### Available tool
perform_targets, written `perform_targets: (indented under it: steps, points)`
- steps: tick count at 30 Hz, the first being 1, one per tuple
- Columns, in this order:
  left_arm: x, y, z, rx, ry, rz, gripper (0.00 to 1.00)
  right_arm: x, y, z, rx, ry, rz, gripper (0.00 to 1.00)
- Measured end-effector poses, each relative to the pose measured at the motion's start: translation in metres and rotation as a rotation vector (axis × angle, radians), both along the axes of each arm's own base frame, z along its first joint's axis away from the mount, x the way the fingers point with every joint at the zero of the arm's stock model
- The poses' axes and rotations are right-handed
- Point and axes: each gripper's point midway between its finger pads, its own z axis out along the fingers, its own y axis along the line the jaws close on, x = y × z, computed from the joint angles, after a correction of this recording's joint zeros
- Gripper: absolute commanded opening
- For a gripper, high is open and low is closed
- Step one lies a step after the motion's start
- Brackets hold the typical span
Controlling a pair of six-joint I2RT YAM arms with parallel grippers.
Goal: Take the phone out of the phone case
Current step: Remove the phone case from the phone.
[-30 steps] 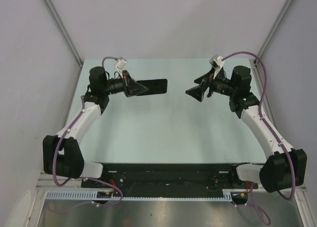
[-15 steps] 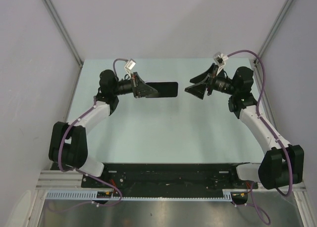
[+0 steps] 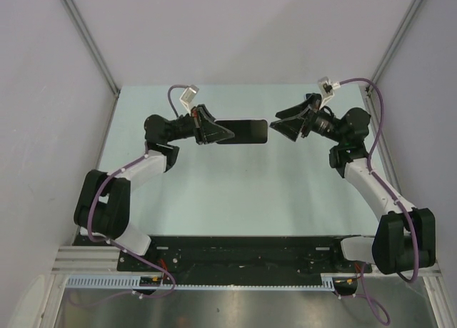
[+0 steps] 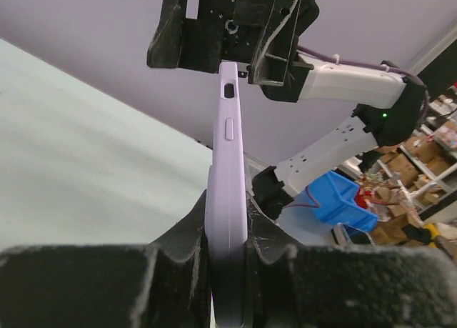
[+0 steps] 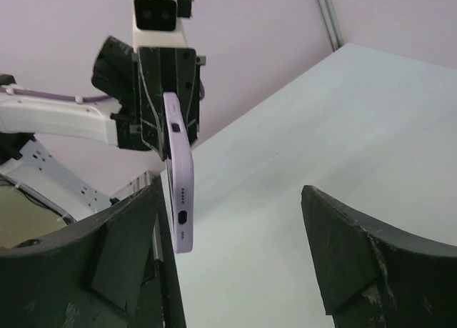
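The phone in its lilac case (image 3: 243,131) is held in the air above the table, its dark face up in the top view. My left gripper (image 3: 214,130) is shut on its left end; the left wrist view shows the lilac case edge (image 4: 227,192) clamped between the two black fingers. My right gripper (image 3: 278,126) is open, just right of the phone's free end. In the right wrist view the case's end with the port (image 5: 180,199) hangs beside the left finger (image 5: 121,271), inside the wide gap, with the right finger (image 5: 364,264) well apart.
The pale green table (image 3: 235,192) lies below both arms, with grey walls on three sides. A black rail (image 3: 243,251) runs along the near edge between the arm bases.
My left gripper has carried the phone to the right, toward the middle. My right gripper has moved a little up, and the phone's free end now reaches its open fingers.
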Motion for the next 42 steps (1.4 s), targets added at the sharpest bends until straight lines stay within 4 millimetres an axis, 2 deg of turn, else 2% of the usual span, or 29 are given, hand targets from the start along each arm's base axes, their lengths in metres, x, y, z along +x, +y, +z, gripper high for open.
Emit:
perform_targets:
  steps: [3, 4, 6, 11, 21, 27, 30, 31, 33, 42]
  points:
    - [-0.002, -0.001, -0.002, -0.021, 0.037, -0.022, 0.00, -0.001, -0.001, 0.009, 0.046, -0.006, -0.005, 0.76]
    - [-0.001, -0.001, -0.006, -0.023, 0.050, -0.021, 0.00, -0.002, -0.001, 0.013, 0.068, -0.006, 0.000, 0.68]
    - [0.000, -0.002, -0.014, -0.021, 0.070, -0.018, 0.00, -0.001, 0.000, 0.021, 0.112, -0.010, 0.015, 0.64]
    - [0.004, -0.002, -0.029, -0.024, 0.113, 0.013, 0.00, 0.004, 0.007, 0.021, 0.179, 0.015, 0.063, 0.63]
    - [0.005, 0.000, -0.044, -0.031, 0.183, 0.048, 0.00, 0.001, 0.017, 0.008, 0.193, 0.010, 0.067, 0.61]
    - [-0.001, -0.008, -0.044, -0.032, 0.179, 0.031, 0.00, 0.008, 0.021, -0.007, 0.164, 0.021, 0.029, 0.61]
    - [-0.009, -0.016, -0.044, -0.028, 0.164, 0.004, 0.00, 0.011, 0.021, -0.014, 0.146, 0.035, 0.013, 0.57]
    - [-0.012, -0.017, -0.043, -0.027, 0.157, -0.004, 0.00, 0.011, 0.021, -0.016, 0.141, 0.042, 0.010, 0.51]
    - [-0.017, -0.020, -0.041, -0.026, 0.143, -0.017, 0.01, 0.010, 0.022, -0.018, 0.138, 0.049, 0.012, 0.48]
    - [-0.024, -0.017, -0.034, -0.030, 0.070, -0.016, 0.00, 0.002, 0.022, -0.016, 0.172, 0.088, 0.039, 0.51]
